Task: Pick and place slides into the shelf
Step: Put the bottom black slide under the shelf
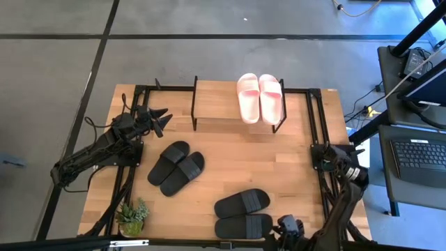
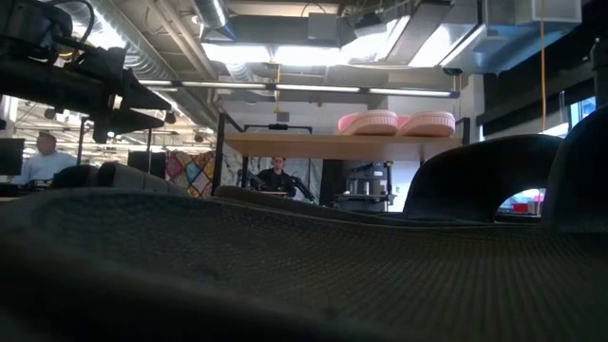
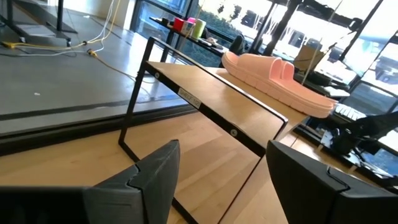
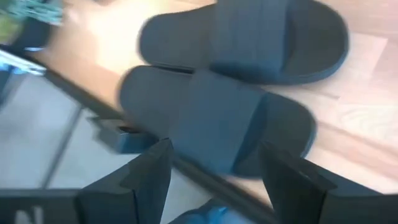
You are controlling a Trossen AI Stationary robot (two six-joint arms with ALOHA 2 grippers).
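Directly under the right gripper's (image 4: 211,177) open, empty jaws, a black slide pair (image 4: 239,81); left gripper (image 3: 217,180) likewise open.

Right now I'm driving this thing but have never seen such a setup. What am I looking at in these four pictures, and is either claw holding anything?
It's a table with two dark robot arms, each ending in a two-finger claw. The overhead picture shows everything: the left claw hovers near the shelf's left end, and the right claw is at the table's near edge beside a black pair. The pink pair already sits on the shelf; another black pair lies mid-table, and a small plant stands in a corner. The low picture looks level across the table. The other two come from cameras on each wrist: the left sees the shelf, the right looks down at black slides. Both claws are open and hold nothing.
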